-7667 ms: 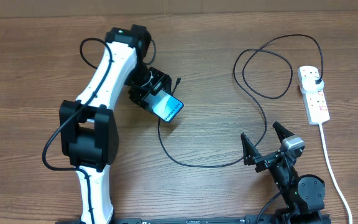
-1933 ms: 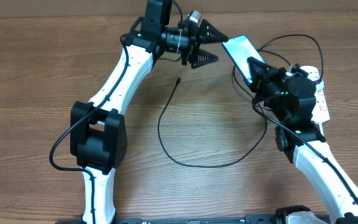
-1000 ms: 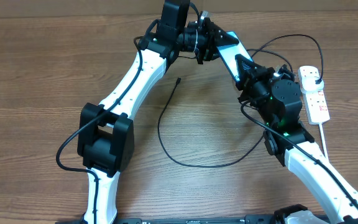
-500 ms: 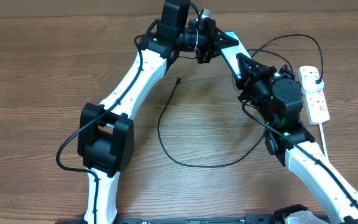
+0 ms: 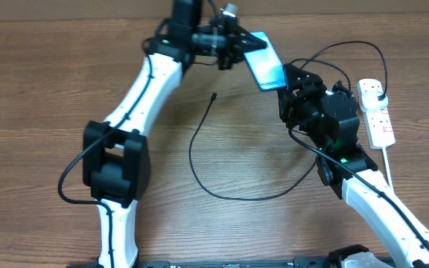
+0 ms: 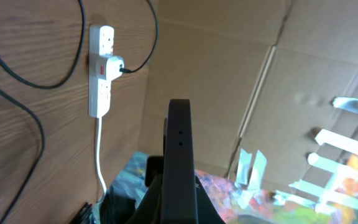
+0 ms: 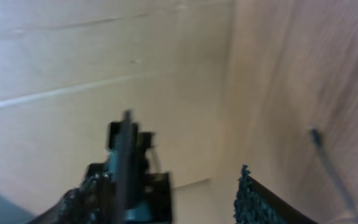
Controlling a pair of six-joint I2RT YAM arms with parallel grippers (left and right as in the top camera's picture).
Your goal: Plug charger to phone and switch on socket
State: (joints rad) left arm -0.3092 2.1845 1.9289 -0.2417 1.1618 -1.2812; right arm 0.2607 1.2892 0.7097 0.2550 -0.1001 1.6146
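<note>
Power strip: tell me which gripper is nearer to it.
Right. The right gripper is to the left of the power strip, at the lower end of the phone. The left gripper holds the phone's upper end, farther to the left.

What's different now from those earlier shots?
The left pincer has carried the phone higher up toward the far side and holds it aloft; the right pincer, which rose to meet it, now looks open beside it. The black cable and power strip stayed put.
</note>
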